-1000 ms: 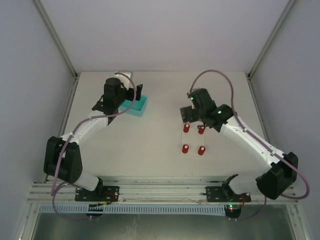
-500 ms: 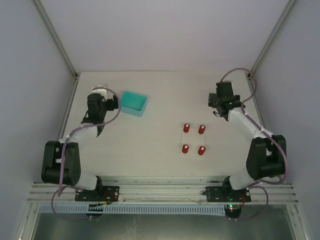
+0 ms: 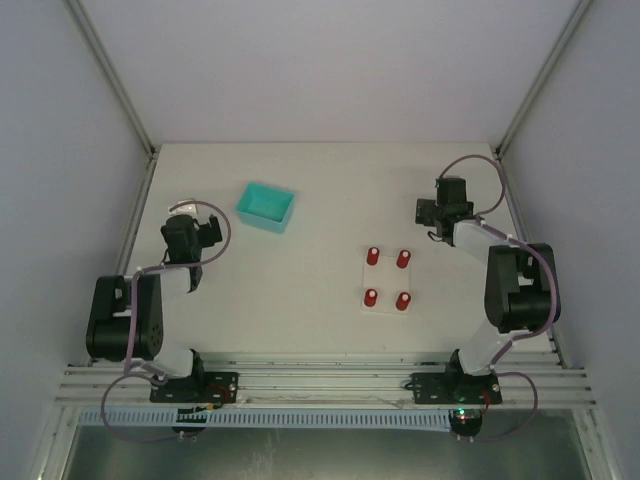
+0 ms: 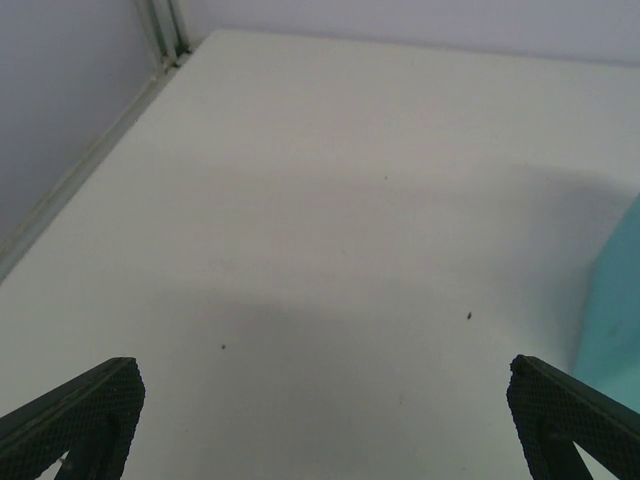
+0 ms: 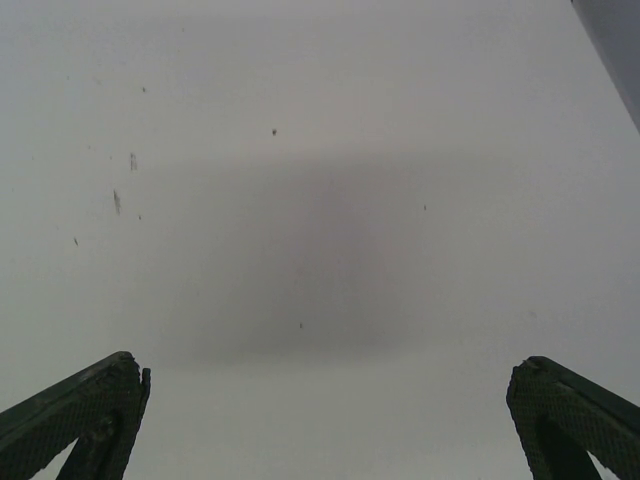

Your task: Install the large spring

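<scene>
A clear base plate (image 3: pixel 386 296) with several red posts (image 3: pixel 372 257) lies right of the table's middle. No spring shows in any view. My left gripper (image 3: pixel 198 230) is folded back at the left side, below and left of the teal bin (image 3: pixel 267 206). It is open and empty in the left wrist view (image 4: pixel 320 430), over bare table. My right gripper (image 3: pixel 440 208) is at the right side, above and right of the posts. It is open and empty in the right wrist view (image 5: pixel 320 420), over bare table.
The teal bin's edge shows at the right of the left wrist view (image 4: pixel 615 310). The enclosure walls and a frame rail (image 4: pixel 165 30) close the table at the back and sides. The right wall shows in the right wrist view's corner (image 5: pixel 615 40).
Both arms have drawn back from the bin and the posts to the table's sides and folded up. Both grippers hold nothing.
</scene>
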Controlling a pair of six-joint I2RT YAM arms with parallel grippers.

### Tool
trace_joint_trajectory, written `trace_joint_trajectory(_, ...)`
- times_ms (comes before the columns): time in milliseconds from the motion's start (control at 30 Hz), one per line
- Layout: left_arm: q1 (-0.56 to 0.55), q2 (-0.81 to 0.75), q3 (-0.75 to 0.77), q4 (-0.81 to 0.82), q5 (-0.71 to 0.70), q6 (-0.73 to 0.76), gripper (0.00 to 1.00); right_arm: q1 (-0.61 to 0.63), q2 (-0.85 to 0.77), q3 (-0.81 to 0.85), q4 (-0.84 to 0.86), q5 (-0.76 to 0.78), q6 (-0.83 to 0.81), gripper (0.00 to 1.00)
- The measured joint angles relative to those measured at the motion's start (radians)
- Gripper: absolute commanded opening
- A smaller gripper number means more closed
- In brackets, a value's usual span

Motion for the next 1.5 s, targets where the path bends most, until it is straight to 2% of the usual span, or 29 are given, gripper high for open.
trace_joint_trajectory(200, 0.005, 0.111, -0.002, 0.056, 0.054, -0.015, 0.99, -0.008, 0.014, 0.037, -0.009, 0.002, -0.02, 0.99)
trace_joint_trajectory(433, 0.003, 0.115, -0.025, 0.174, 0.166, -0.008, 0.99, -0.047, -0.025, -0.094, 0.064, -0.072, -0.027, 0.99)
trace_joint_trajectory(700, -0.003, 0.076, -0.122, 0.291, 0.146, -0.013, 0.99, -0.059, -0.061, -0.303, 0.25, -0.136, -0.028, 0.99)
trace_joint_trajectory(867, -0.029, 0.062, -0.235, 0.44, 0.125, 0.001, 0.99, -0.063, -0.097, -0.338, 0.345, -0.151, -0.029, 0.99)
trace_joint_trajectory(1000, -0.041, 0.067, -0.257, 0.496, 0.126, 0.015, 0.99, -0.063, -0.104, -0.349, 0.407, -0.154, -0.031, 0.99)
trace_joint_trajectory(1067, -0.042, 0.067, -0.257, 0.521, 0.126, 0.017, 0.99, -0.061, -0.115, -0.385, 0.473, -0.162, -0.039, 0.99)
trace_joint_trajectory(1133, -0.042, 0.067, -0.257, 0.536, 0.126, 0.018, 0.99, -0.054, -0.121, -0.47, 0.61, -0.175, -0.052, 0.99)
trace_joint_trajectory(1233, -0.042, 0.067, -0.257, 0.549, 0.126, 0.018, 0.99, -0.038, -0.119, -0.573, 0.689, -0.124, -0.048, 0.99)
trace_joint_trajectory(1500, -0.042, 0.067, -0.257, 0.566, 0.126, 0.018, 0.99, -0.016, -0.108, -0.558, 0.75, -0.036, -0.047, 0.99)
